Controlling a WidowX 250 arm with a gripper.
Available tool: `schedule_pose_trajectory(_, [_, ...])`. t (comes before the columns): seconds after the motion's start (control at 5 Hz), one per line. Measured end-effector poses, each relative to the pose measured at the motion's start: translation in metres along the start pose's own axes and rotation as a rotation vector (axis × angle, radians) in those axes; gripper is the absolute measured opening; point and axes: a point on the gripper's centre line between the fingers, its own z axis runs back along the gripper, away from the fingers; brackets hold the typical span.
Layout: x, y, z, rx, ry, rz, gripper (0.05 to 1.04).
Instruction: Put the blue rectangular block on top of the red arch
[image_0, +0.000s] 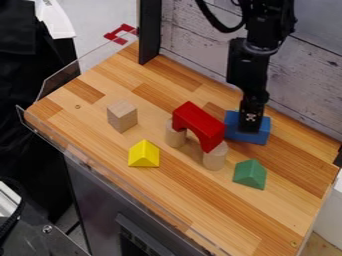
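You are facing a pickup at the desk's (180, 192) rear right, where the blue rectangular block (262, 132) is lying just beyond the red arch (200, 125), toward the wall side. Your black arm (249, 67) is hanging over it from the top of the camera view, and the jaws are sitting across the block's middle, with blue showing on either side. You cannot tell from this angle how wide the jaws are standing, or whether they are gripping the block.

The relation you are weighing is one of long axes. The block's is running mostly left to right in the view, its right end dipping slightly toward the camera; the arch's is slanting more steeply, from upper left to lower right, across two wooden cylinders (176, 134) (215, 157). Once your hold is sure, you are probably looking at a lift clear of the crown, a short shift left and a modest turn to bring the two axes into line. Carrying it low, you are risking a nudge to those loose-looking supports.
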Motion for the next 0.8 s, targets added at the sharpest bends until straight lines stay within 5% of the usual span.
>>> schedule_pose_trajectory(0.4, [0.0004,0.0022,-0.0070,0.019,-0.006,0.007,0.955])
schedule_pose_trajectory(0.6, [0.0006,0.0035,-0.0067,0.029,-0.008,0.009,0.672])
schedule_pose_trajectory(0.8, [-0.0007,0.0061,-0.0066,0.044,-0.002,-0.011,0.562])
